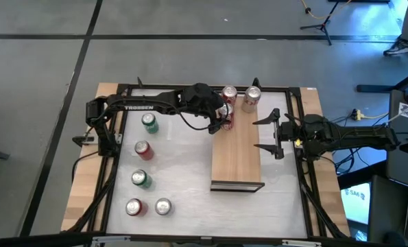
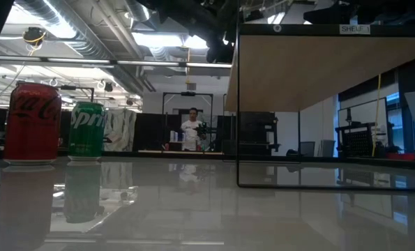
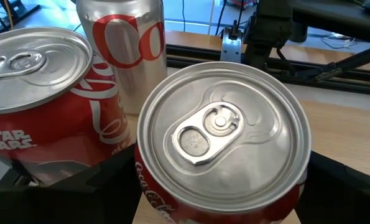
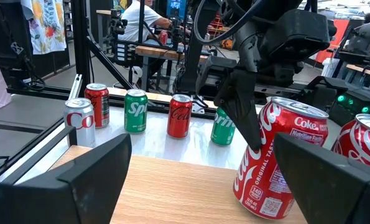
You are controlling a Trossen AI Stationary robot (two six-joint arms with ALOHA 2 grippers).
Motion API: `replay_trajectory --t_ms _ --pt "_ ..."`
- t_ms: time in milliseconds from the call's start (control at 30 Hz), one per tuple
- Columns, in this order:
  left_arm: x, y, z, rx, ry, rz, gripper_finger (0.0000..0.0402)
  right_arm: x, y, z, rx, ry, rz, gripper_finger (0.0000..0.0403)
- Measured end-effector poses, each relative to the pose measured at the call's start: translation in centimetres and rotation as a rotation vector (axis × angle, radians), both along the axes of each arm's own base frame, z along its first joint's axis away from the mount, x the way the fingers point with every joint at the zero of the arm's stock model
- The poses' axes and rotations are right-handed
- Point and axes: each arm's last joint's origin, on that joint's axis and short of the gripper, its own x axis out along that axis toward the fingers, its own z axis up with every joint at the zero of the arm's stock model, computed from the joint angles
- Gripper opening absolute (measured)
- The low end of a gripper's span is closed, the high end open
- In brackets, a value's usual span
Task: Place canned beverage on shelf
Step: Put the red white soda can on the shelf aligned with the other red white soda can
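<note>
The shelf is a light-wood board raised on a black wire frame, seen from underneath in the low view. At its far end stand a red can and a silver can. Just in front of them is another red Coke can, with my left gripper shut on it. In the left wrist view this can's silver top fills the space between the fingers. My right gripper waits open at the shelf's right side, pointing level at it. My left gripper holds the red Coke can by its side wall, one finger on each side just below the top rim. The fingers come slanting down from the table's far left. The can sits tilted over the shelf's far end; whether its bottom touches the board does not show.
Several loose cans, red, green and silver, stand on the white tabletop left of the shelf; two of them show close in the low view. The shelf's near half is bare wood. A person stands far off in the room.
</note>
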Motion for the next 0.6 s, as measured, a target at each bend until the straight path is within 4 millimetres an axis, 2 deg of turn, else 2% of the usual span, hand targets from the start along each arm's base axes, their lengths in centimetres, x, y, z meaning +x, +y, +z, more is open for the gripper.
replay_trajectory --t_ms 600 --pt "0.04 -0.10 0.03 0.010 -0.002 -0.021 0.0321 0.00 0.00 0.00 0.000 0.000 0.000 0.0386"
